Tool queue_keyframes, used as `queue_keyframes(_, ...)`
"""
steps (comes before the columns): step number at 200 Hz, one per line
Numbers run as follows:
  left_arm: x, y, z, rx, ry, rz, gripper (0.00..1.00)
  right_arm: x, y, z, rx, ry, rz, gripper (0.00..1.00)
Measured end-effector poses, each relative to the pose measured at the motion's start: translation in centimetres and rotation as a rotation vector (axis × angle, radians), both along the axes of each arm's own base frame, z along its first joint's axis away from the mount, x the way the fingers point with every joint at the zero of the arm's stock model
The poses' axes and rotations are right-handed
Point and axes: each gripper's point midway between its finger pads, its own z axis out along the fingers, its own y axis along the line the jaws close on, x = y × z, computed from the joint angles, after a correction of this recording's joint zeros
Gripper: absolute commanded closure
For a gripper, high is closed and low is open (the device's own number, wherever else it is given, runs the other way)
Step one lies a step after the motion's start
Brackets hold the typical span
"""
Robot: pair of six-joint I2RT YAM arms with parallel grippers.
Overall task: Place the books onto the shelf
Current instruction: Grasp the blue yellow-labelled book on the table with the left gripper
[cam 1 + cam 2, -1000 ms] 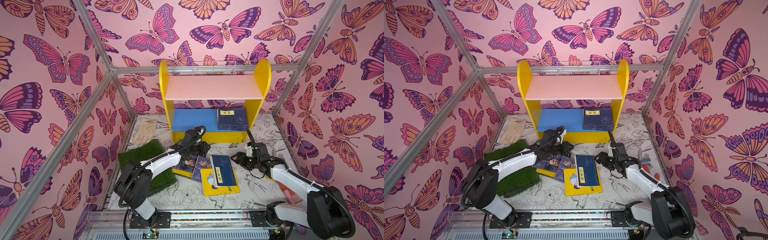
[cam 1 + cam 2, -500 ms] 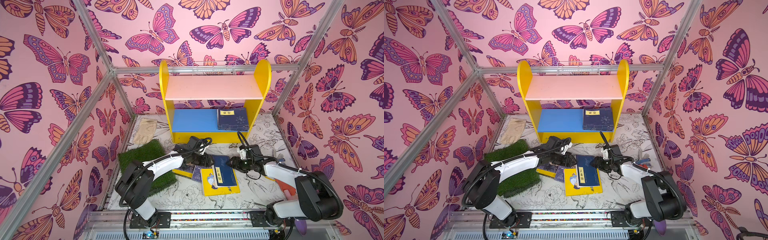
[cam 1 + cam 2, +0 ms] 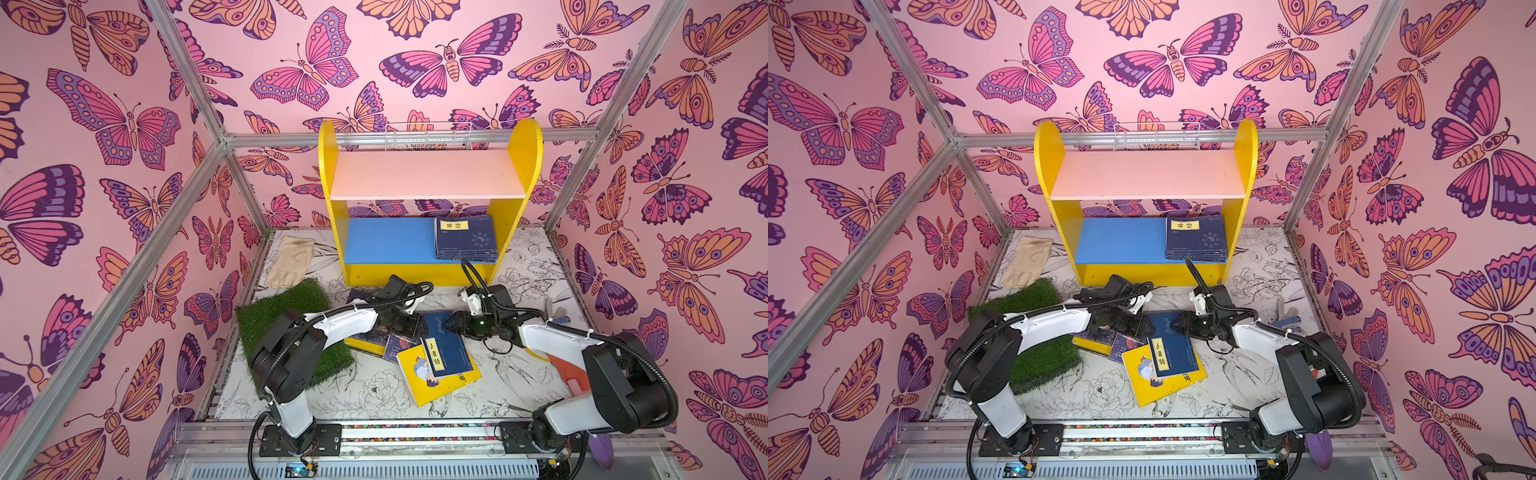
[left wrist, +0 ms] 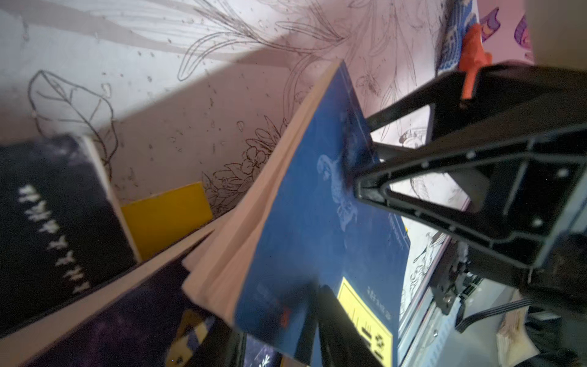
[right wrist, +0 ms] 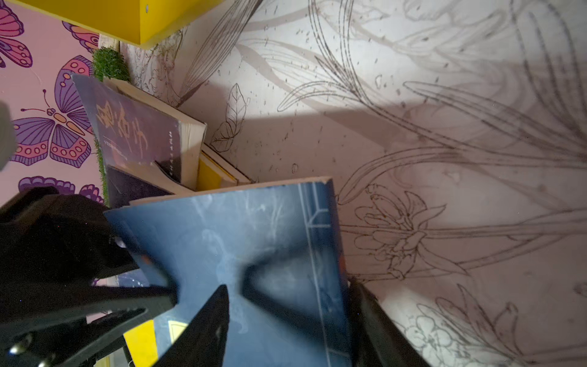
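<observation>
The yellow shelf [image 3: 428, 174] stands at the back, with a stack of navy books [image 3: 465, 239] on its blue lower board [image 3: 1121, 239]. More books lie piled on the floor. A navy book with a yellow label [image 3: 446, 345] [image 3: 1173, 347] rests on a yellow book [image 3: 436, 382], its far end raised. My left gripper [image 3: 417, 328] [image 4: 279, 313] is closing on that navy book's page-side corner [image 4: 311, 222]. My right gripper [image 3: 451, 326] [image 5: 289, 286] is open, one finger on the cover [image 5: 254, 238], the other by the spine edge. A dark purple book with orange characters [image 5: 139, 133] lies behind.
A green turf square [image 3: 286, 328] and a beige glove [image 3: 291, 255] lie at the left. A white wire basket [image 3: 428, 135] hangs behind the shelf. Small blue-patterned [image 3: 559, 320] and orange [image 3: 561, 365] things lie by the right arm. Pink butterfly walls close in three sides.
My left gripper moved down and back toward me, opened, then began closing on the navy book's corner. My right gripper slid left onto the same book, narrowing a little. The book's far end rose.
</observation>
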Motion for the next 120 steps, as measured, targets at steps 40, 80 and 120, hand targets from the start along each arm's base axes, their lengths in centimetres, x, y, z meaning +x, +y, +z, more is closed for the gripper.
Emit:
queue_keyframes(40, 0.3, 0.1, -0.5, 0.020, -0.001, 0.005, 1.00, 0.2, 0.1, 1.0, 0.011, -0.034, 0.001, 0.51)
queue_keyframes(80, 0.7, 0.3, -0.5, 0.016, -0.004, 0.033, 1.00, 0.4, 0.3, 3.1, 0.046, -0.092, 0.008, 0.59)
queue_keyframes(120, 0.9, 1.3, 0.4, -0.073, -0.058, 0.067, 1.00, 0.2, 1.7, 6.3, 0.148, -0.167, 0.069, 0.80)
